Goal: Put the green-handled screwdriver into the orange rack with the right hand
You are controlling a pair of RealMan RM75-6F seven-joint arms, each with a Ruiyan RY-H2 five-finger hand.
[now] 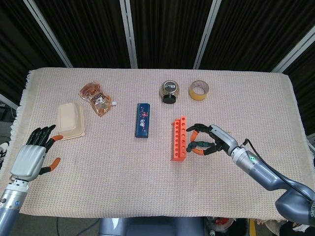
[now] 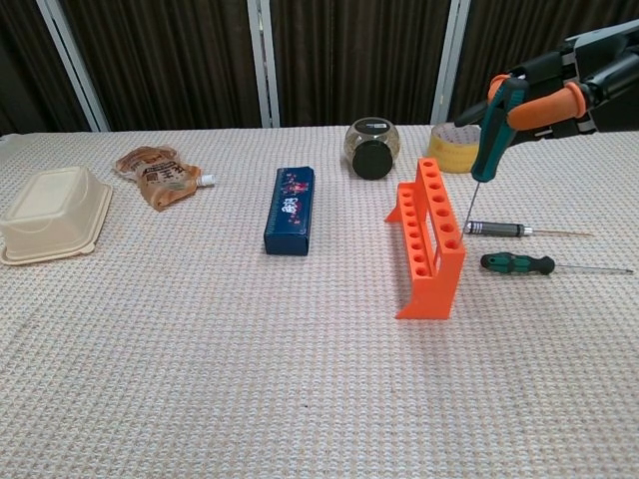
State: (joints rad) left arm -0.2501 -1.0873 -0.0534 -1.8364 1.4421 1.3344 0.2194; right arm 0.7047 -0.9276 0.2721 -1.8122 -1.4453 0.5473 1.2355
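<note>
Orange rack [image 2: 429, 239] stands right of table centre on the woven cloth [image 2: 200, 379]; its top holes look unfilled, as far as the chest view shows. Right hand [image 2: 574, 95] grasps the green screwdriver [image 2: 488, 130] by its handle, held near upright, shaft down. The tip hangs in the air just off the rack's right side, not in any hole. From the head view the right hand [image 1: 209, 141] sits close beside the rack [image 1: 179, 139].

On the cloth right of the rack: a second green-handled driver [image 2: 517, 263], and behind it a dark-handled driver [image 2: 499, 229], both lying flat.

Left hand [image 1: 33, 153] hovers at the near-left edge, fingers spread, holding nothing.

Mid-table: blue box [image 2: 290, 210], lying flat, closed. Left: beige clamshell [image 2: 52, 212], lid shut, contents hidden. Behind it, a crumpled snack pouch [image 2: 157, 175].

Far side: glass jar [image 2: 372, 148] on its side, black lid facing the camera; contents unclear. Tape roll [image 2: 454, 152] just right of it.
</note>
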